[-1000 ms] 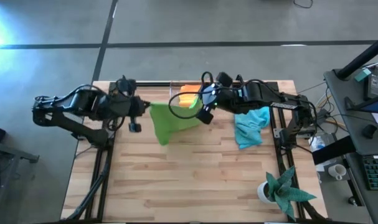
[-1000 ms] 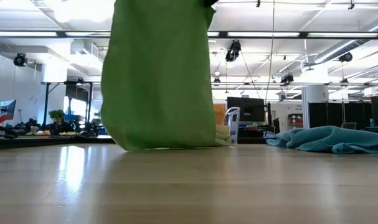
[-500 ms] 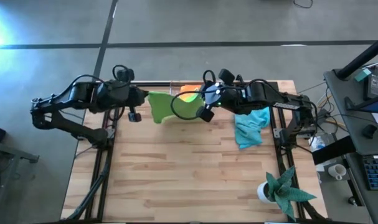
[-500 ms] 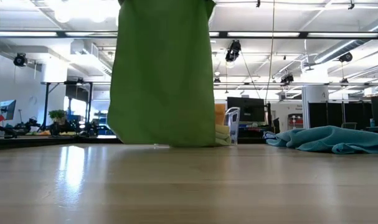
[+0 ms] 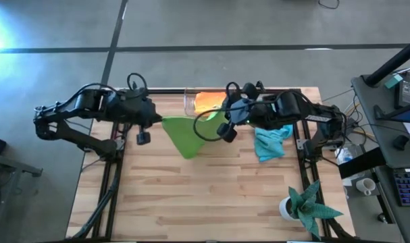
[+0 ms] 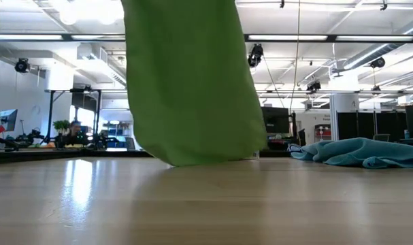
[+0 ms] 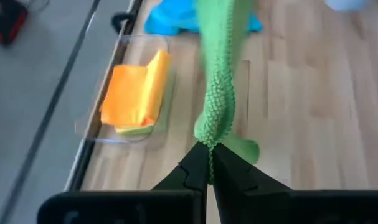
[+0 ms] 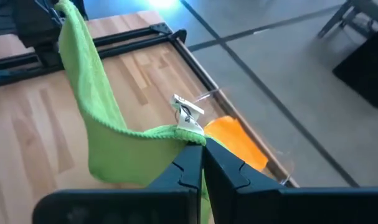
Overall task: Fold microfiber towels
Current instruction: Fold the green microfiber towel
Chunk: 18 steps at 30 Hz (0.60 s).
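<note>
The left gripper (image 5: 159, 120) and right gripper (image 5: 221, 120) each pinch 1 top corner of the lime green towel (image 5: 185, 133), stretched between them and hanging above the table (image 5: 211, 196), beside the clear tray (image 7: 94, 127) of folded orange towel (image 5: 205, 102).

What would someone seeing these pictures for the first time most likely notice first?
A lime green towel hangs stretched between the two arms over the far middle of the table, the left gripper shut on one corner and the right gripper shut on the other; in the low view it fills the middle like a curtain. Behind it, a folded orange towel lies in a clear tray at the far edge, and a crumpled light blue towel lies to the right.
</note>
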{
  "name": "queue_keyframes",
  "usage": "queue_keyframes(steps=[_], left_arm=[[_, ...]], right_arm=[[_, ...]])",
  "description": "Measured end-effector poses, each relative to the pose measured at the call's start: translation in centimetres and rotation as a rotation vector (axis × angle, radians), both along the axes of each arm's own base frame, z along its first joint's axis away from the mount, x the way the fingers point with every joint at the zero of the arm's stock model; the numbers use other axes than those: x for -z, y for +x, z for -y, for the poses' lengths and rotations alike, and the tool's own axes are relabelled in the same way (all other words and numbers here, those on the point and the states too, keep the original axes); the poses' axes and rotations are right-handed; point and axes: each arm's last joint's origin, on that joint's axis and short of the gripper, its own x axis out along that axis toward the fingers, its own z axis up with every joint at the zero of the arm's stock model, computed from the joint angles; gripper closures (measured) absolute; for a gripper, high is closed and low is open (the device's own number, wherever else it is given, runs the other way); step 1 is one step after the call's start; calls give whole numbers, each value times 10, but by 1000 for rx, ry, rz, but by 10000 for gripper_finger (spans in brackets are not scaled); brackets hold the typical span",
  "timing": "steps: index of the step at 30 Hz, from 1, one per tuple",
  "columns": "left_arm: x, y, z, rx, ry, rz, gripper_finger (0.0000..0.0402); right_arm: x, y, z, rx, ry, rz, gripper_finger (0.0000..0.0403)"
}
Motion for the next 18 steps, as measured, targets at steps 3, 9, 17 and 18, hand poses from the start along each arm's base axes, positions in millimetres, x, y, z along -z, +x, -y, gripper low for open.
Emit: queue_keyframes(steps=[3,9,17,18], left_arm=[[-1,1,-2,-99,4,19,402],[1,7,-8,-204,184,-18,402],[1,29,-16,-181,489,-103,402],[1,32,-17,-182,528,-119,402]], right_arm=[[4,-1,0,25,24,-13,394],[10,2,7,47,9,-46,394],[7,1,33,126,-149,-102,394],[7,1,35,127,-163,-108,394]])
